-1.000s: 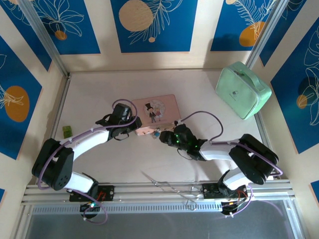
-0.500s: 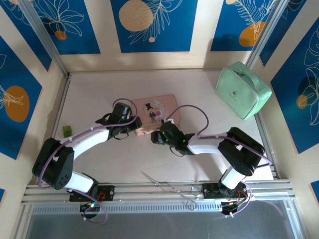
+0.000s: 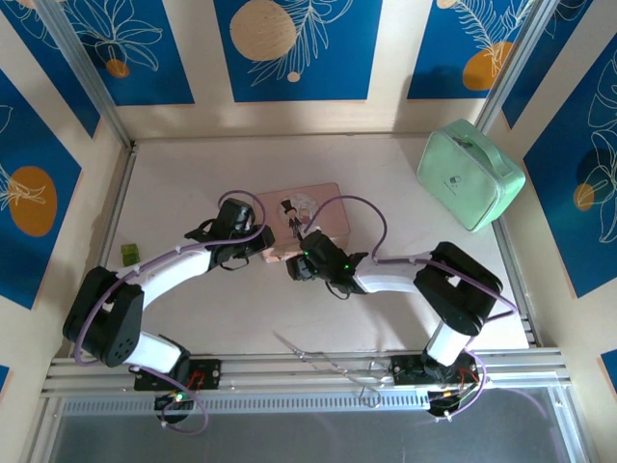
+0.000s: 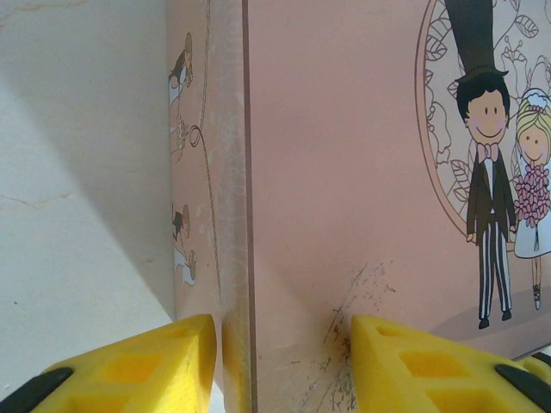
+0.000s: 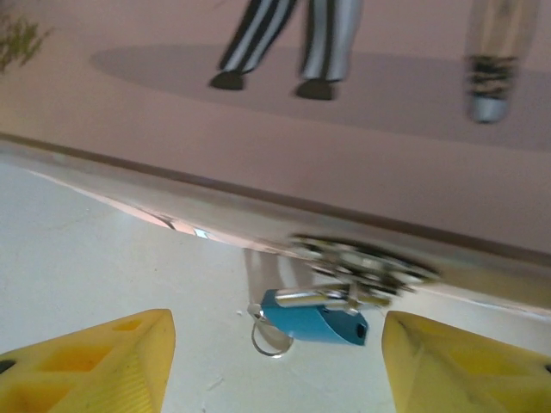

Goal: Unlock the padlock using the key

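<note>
**Reporter:** The right pincer [image 5: 277,320] stands released and holds nothing. Its yellow fingers are spread wide to either side of the padlock [image 5: 314,324]. The padlock sits just ahead of the tips, under a blurred silvery fitting [image 5: 362,258] on the tin [image 4: 344,172].

**Editor:** And the key?

**Reporter:** A thin ring [image 5: 267,338] touches the padlock's end, low over the tabletop [image 5: 103,249]. It is too blurred to tell whether a key is attached.

**Editor:** The left pincer [image 4: 282,327]?

**Reporter:** Its fingers flank the tin's corner, one beside the side wall and one over the lid. I cannot tell whether it is clenched or merely close.

**Editor:** What could go wrong from here?

**Reporter:** Three things, by my reading. If the right pincer closes now, it could catch the blue body rather than a key and twist the padlock against the fitting. A nudge could knock the small lock out from between the tips. And if the left pincer isn't truly gripping, any push or turn could slide the tin away.
</note>
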